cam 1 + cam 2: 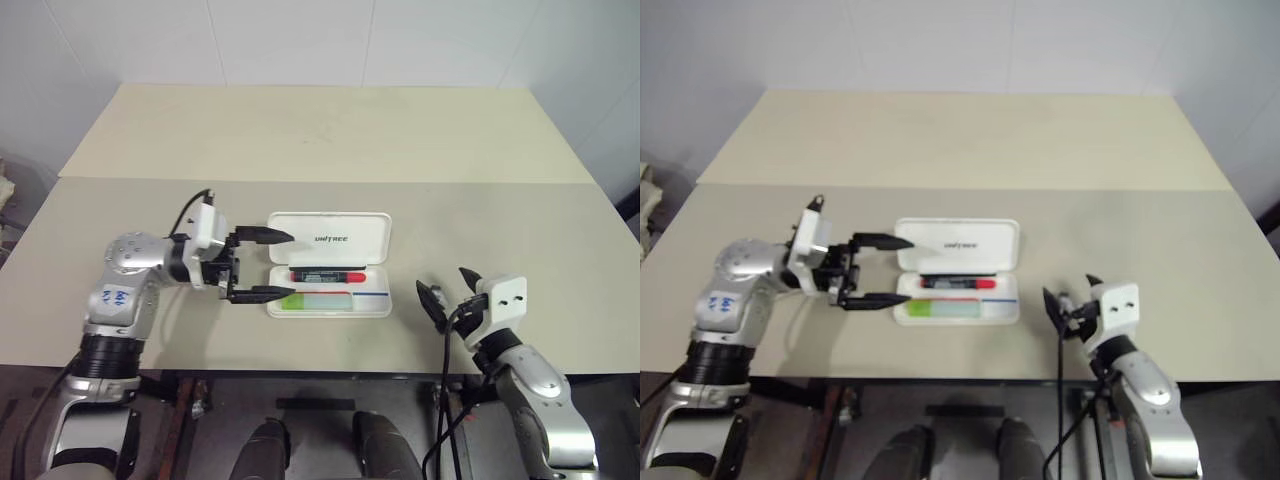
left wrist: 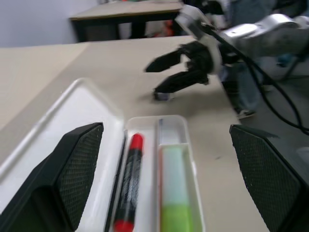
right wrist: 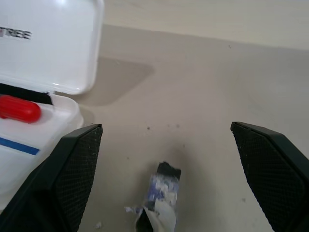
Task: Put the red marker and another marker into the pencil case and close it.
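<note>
The pencil case (image 1: 330, 264) lay open on the beige tabletop (image 1: 320, 130), a white flat plastic box with rounded corners and small dark letters on its raised lid. Inside its tray, the red marker (image 1: 327, 275) lay lengthwise nearest the lid, with a black barrel and red ends. The green marker (image 1: 312, 301) lay beside it in the next compartment, on the side away from the lid, short and thick with a paler end. A thin blue strip (image 1: 372, 294) ran along the tray near the green marker.

The left tool (image 1: 262, 266) hung at the left end of the case, released, with one finger over the lid corner and the other over the tray corner. The right tool (image 1: 449, 291) was to the right of the case, well apart from it, also released and holding nothing.

The left wrist view showed the divider between the two markers and the right tool beyond the case. The right wrist view showed a small black-ended block in a torn blue-and-white sleeve (image 3: 161, 191) on the tabletop, to the right of the case.
</note>
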`<state>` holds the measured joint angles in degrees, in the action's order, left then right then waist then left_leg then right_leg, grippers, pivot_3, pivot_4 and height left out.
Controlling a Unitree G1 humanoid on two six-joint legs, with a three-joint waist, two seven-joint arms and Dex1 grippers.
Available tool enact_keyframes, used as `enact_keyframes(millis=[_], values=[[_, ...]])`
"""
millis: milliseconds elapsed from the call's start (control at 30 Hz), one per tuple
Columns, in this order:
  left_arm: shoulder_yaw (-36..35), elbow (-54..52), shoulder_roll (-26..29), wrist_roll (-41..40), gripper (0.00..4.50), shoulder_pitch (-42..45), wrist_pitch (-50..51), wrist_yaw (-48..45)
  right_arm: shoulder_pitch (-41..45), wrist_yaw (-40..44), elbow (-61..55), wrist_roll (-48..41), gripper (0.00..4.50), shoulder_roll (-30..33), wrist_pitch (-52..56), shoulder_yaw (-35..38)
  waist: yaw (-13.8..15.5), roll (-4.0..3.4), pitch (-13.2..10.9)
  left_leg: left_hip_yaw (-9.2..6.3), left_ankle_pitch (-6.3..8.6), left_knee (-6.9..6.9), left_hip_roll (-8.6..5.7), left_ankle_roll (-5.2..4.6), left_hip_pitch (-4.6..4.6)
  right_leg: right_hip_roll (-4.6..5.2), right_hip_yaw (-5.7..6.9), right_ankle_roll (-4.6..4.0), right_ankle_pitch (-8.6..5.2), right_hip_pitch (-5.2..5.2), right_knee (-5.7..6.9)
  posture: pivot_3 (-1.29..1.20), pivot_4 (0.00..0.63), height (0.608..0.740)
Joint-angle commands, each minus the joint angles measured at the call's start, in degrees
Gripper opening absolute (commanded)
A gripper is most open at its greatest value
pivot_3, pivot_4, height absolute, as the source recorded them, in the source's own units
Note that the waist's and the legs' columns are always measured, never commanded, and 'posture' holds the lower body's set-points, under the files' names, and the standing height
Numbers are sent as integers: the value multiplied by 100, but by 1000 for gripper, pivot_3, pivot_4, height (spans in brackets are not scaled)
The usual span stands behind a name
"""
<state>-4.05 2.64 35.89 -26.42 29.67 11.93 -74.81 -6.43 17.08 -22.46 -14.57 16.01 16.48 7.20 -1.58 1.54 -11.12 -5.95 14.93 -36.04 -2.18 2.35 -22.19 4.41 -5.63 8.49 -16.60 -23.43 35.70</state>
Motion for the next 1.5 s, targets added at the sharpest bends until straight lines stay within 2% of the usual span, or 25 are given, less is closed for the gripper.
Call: enact_keyframes(millis=[33,367,467,733,800,900,1033,1167,1333,1500], values=[[-232,-296,212,-170,4461,-195,93,94,-69,-223,-190,93,4500,-98,67,-19,0,0,0,0,0,1,0,0,0,1,0,0,0,0,-1,0,150,740],[-337,-478,327,-234,4461,-428,123,258,-340,-535,48,357,4500,-358,119,-80,0,0,0,-2,0,2,-1,0,-1,1,3,-1,-1,2,-4,0,150,740],[-331,-425,342,-236,4500,-413,99,236,-367,-466,95,324,3876,-406,129,-129,-10,0,0,0,0,2,-1,0,0,1,2,-1,-1,2,-4,0,150,740],[-267,-237,347,-190,4500,-355,25,104,-331,-453,7,340,940,-399,121,-194,-4,0,0,-1,0,1,-1,0,0,1,3,-2,-1,3,-5,0,150,740],[-254,-232,331,-182,4500,-354,20,104,-310,-413,3,327,387,-371,94,-190,-5,0,0,-1,0,1,-1,0,0,1,2,-2,-1,3,-5,0,150,740],[-206,-129,305,-137,4500,-391,-33,64,-113,268,47,215,384,9,-226,-297,-12,0,0,0,0,1,-1,0,0,1,2,-1,-1,3,-5,0,150,740],[-123,122,354,-35,4500,-463,-191,-105,423,2071,323,-216,384,1036,-806,-434,-35,0,-1,11,0,-1,-2,-1,3,0,-2,1,1,4,-6,0,150,740],[-100,363,377,43,4500,-441,-309,-207,1002,3447,683,-756,384,1641,-1048,-523,-15,1,-1,3,0,2,3,-1,3,-7,4,0,0,7,-8,0,150,740],[-43,501,385,144,4500,-544,-523,-271,1929,4865,1429,-833,384,2026,-1247,-966,-35,3,-2,4,1,0,2,-1,0,-3,4,1,1,7,-13,0,150,740],[-33,381,382,132,4500,-689,-568,-227,2675,5596,2349,-574,384,1962,-1666,-1380,-12,3,-3,0,1,0,4,-1,0,-3,8,1,1,5,-11,0,150,740]])
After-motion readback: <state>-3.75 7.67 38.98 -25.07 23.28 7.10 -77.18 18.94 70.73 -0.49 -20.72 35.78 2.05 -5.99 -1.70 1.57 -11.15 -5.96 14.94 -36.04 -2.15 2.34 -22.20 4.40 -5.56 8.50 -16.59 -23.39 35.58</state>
